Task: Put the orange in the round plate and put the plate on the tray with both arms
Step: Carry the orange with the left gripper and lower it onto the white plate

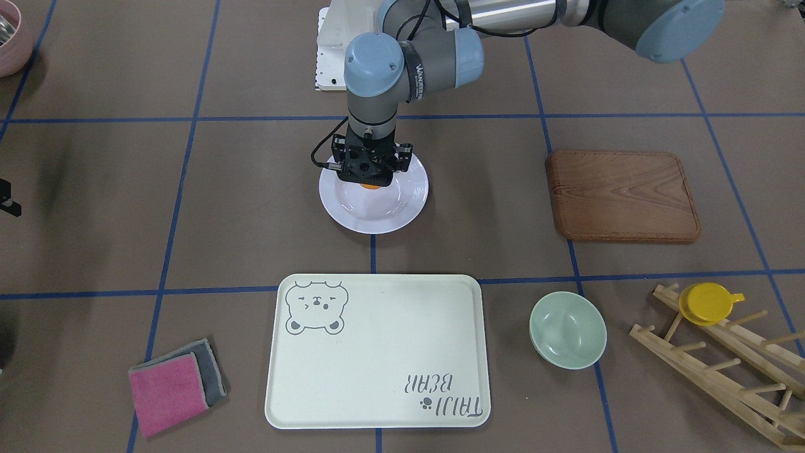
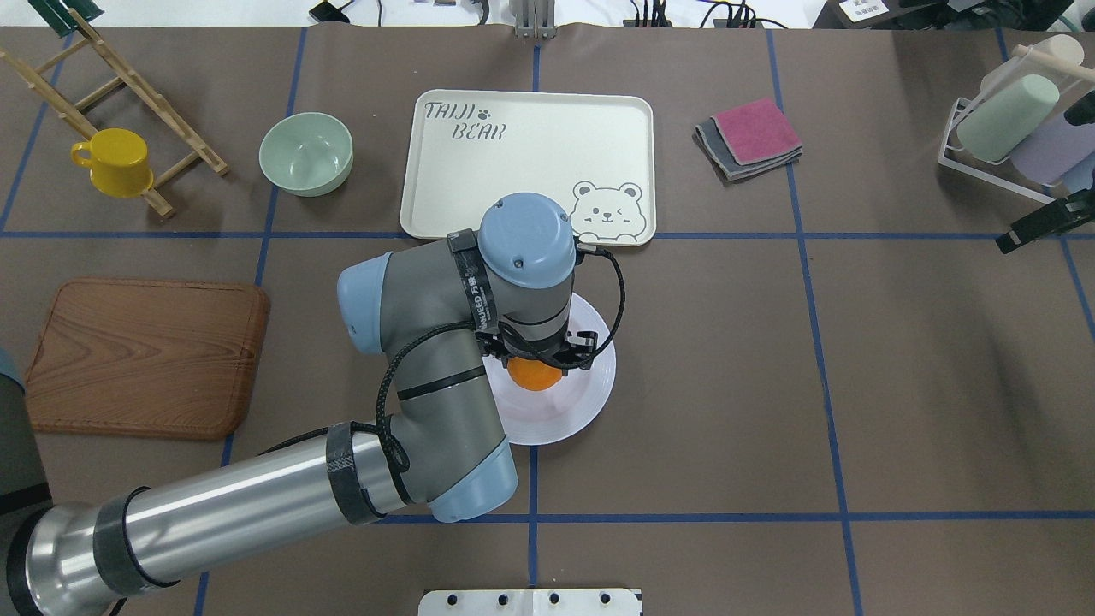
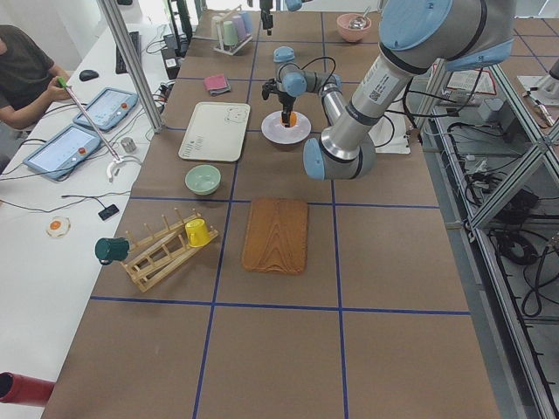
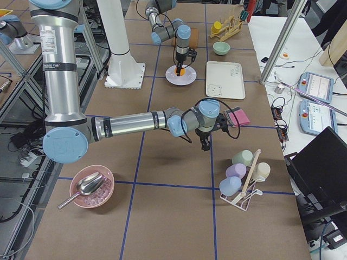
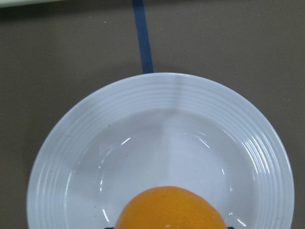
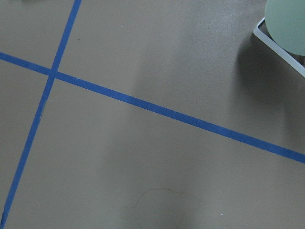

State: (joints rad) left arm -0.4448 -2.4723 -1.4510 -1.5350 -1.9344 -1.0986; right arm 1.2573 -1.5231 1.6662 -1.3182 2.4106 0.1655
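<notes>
The orange (image 2: pixel 535 376) hangs just above the middle of the round plate (image 2: pixel 590 389), and my left gripper (image 1: pixel 371 175) is shut on it from above. In the left wrist view the orange (image 5: pixel 170 212) fills the bottom edge over the white ridged plate (image 5: pixel 162 143). The cream tray (image 1: pixel 377 352) with the bear face lies bare on the far side of the plate from the robot. Far off over bare table by the cup stand is my right gripper (image 4: pixel 205 145); its fingers show too small to judge. The right wrist view holds table, blue tape and the edge of a pale green cup in its white stand.
A brown wooden board (image 1: pixel 622 195) lies on the left arm's side. A pale green bowl (image 1: pixel 567 328) and a wooden rack (image 1: pixel 723 365) bearing a yellow cup (image 1: pixel 707 303) are beyond it. Folded pink and grey cloths (image 1: pixel 173 384) lie beside the tray. A cup stand (image 2: pixel 1009 128) is at the right.
</notes>
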